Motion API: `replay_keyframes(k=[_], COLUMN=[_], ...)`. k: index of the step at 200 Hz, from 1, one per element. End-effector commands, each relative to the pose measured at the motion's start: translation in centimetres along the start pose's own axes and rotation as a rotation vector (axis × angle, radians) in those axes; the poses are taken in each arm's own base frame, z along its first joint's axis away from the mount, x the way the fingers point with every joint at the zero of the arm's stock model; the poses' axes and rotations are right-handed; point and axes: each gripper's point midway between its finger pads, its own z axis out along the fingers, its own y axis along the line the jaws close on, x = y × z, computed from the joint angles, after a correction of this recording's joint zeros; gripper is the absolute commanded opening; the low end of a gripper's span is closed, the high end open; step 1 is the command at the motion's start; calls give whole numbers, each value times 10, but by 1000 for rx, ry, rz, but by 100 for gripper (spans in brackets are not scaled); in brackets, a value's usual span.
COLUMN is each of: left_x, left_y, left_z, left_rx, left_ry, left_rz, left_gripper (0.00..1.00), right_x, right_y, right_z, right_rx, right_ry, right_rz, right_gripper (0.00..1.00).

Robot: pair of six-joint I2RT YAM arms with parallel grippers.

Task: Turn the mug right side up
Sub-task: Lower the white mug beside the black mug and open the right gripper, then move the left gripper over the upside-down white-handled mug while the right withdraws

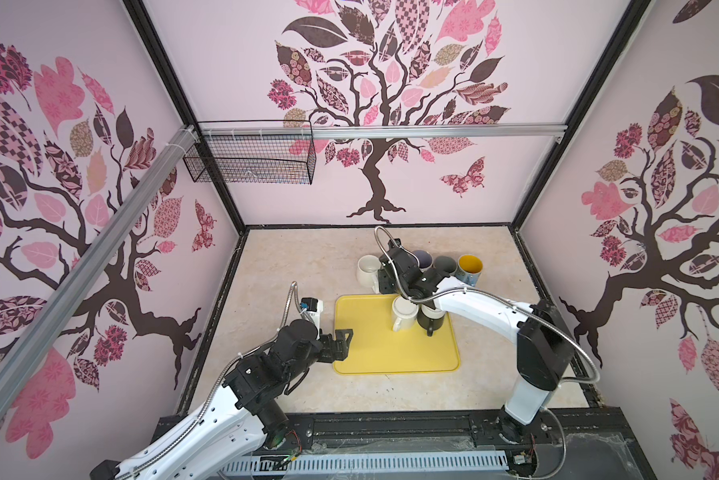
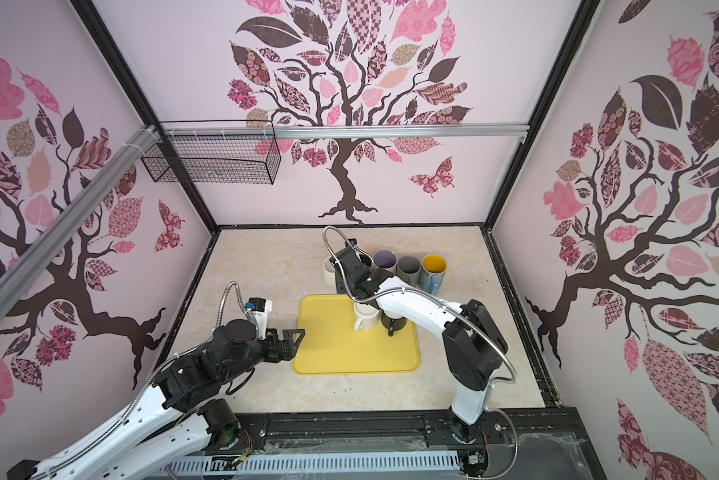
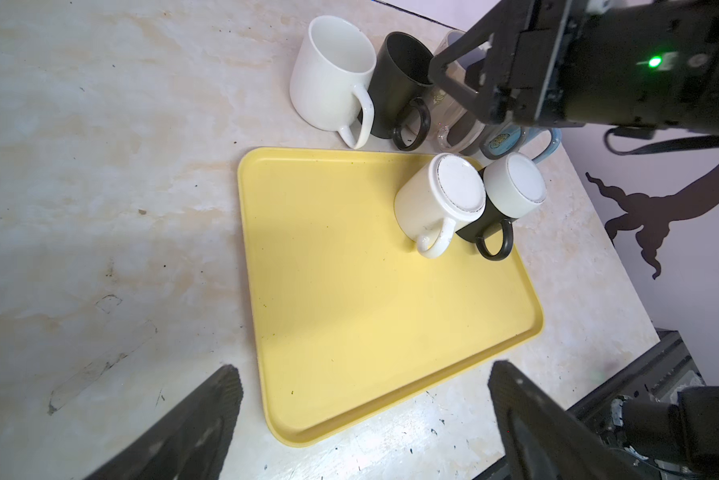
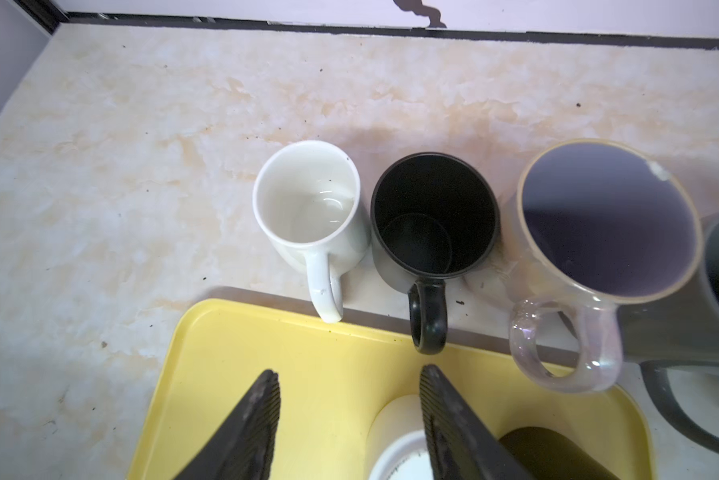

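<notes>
Two mugs stand upside down side by side at the upper right of the yellow tray [image 3: 349,311]: a white mug [image 3: 441,199] and a black mug [image 3: 507,195]. At the lower centre of its wrist view, the right gripper [image 4: 349,372] has its jaws parted and empty. The left gripper [image 3: 364,368] gapes wide, grasping nothing.

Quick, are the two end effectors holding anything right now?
Left end effector: open, holding nothing.
Right end effector: open, holding nothing.
</notes>
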Motion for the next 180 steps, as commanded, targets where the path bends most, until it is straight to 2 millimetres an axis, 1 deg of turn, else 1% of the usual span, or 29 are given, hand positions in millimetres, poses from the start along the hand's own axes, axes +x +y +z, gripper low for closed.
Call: replay_keyframes(k=[1,23,38,83,101,122,144,156,168,180], left_x=[6,9,11,10,10,7,5,6,7,9], left_y=[6,7,9,5,7,10,15,15,13,10], left_z=[5,9,10,17,18,18,17,18,20,23], left_rx=[-22,-21,-32,-44,-60,-86,-115,-111,-100,-85], left_ry=[12,19,24,55,58,47,40,42,44,51], left_rz=[21,13,12,23,27,33,46,49,50,52], left_gripper=[96,96,96,95,95,95,95,95,94,94], right_x=[-1,9,9,15,17,17,19,21,20,21], right_y=[7,2,-1,-2,-3,-6,-8,-11,-18,-20], right_z=[-21,-33,-39,-45,-49,-59,-72,-75,-75,-74], right_rx=[-58,-96,-102,-124,-131,-158,-199,-198,-168,-153], right_ry=[-28,-47,-67,-56,-61,-85,-126,-139,-149,-149], right_rz=[-25,-19,-25,-48,-22,25,34,3,-3,-12], right_gripper=[58,58,58,62,63,63,62,62,61,61])
